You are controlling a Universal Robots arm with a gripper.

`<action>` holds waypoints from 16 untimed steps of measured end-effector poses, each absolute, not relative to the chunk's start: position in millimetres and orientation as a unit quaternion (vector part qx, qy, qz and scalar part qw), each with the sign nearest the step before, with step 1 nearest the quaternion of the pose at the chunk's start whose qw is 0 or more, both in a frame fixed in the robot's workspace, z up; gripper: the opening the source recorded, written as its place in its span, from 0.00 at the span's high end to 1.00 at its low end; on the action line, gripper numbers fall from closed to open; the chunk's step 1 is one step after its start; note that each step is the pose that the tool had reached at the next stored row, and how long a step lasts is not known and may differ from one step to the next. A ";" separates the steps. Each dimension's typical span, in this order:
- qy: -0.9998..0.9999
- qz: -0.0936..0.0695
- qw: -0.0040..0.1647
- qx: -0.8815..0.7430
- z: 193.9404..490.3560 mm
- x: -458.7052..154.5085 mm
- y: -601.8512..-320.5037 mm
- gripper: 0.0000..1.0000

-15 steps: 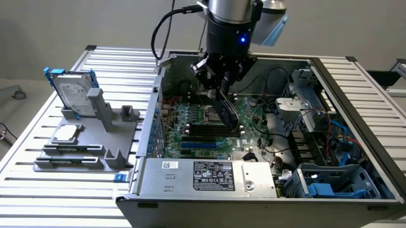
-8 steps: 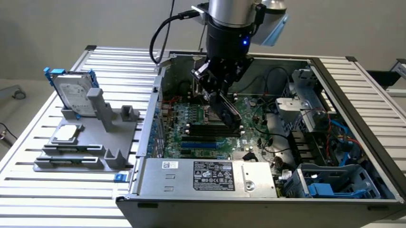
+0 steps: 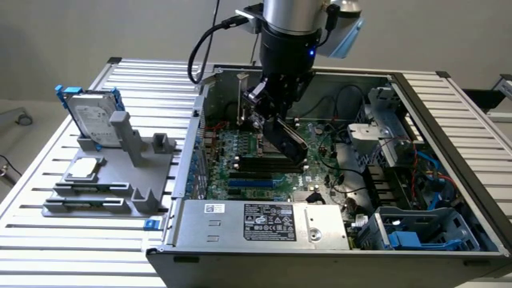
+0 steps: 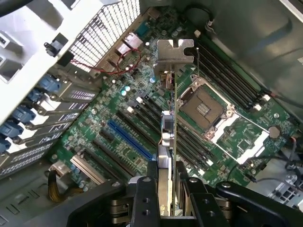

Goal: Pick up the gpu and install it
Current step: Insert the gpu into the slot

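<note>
Pick-up looks done: the black two-finger gripper (image 4: 166, 189) is clamped on the gpu (image 4: 168, 137), a thin flat green circuit card w/ black cover and silver end bracket. It's held edge-on inside the open grey metal computer case (image 3: 448, 114), over the green motherboard (image 4: 102, 118), betw the long blue slot (image 4: 130, 139) and the square silver CPU socket (image 4: 203, 109). Install not done, I'd judge: card hangs tilted, not seated in any slot, well apart from the grey plastic parts stand (image 3: 112, 192) at the exterior view's left
</note>
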State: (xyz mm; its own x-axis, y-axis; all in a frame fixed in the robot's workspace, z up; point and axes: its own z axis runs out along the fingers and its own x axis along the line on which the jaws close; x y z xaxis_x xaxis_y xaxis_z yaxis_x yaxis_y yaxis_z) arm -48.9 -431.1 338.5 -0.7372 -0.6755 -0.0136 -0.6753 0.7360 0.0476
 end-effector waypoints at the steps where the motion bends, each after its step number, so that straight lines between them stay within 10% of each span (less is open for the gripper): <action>1: -0.928 -0.025 0.003 0.371 338.4 -48.9 -431.1 0.74; 16: -0.869 -0.024 0.006 0.493 337.7 -49.0 -431.1 0.74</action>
